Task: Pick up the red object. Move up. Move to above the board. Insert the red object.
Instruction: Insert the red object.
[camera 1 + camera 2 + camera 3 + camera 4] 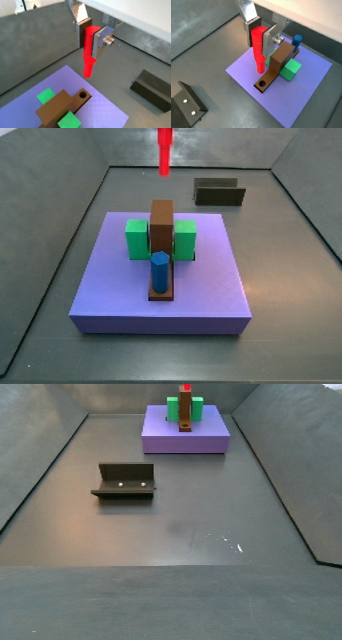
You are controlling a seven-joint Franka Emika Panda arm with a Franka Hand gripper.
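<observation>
2 silver fingers [105, 41] of the gripper [93, 36] are clenched on the red object [88, 52], which hangs upright above the board [308, 95]; both wrist views show the jaws pressed against its upper part. On the board a brown bar [276, 66] lies between 2 green blocks [136, 238], with a hole [262, 84] at 1 end and a blue cylinder [160, 271] standing at the other. In a side view the fixture [124, 481] stands on the floor, well apart from the board.
</observation>
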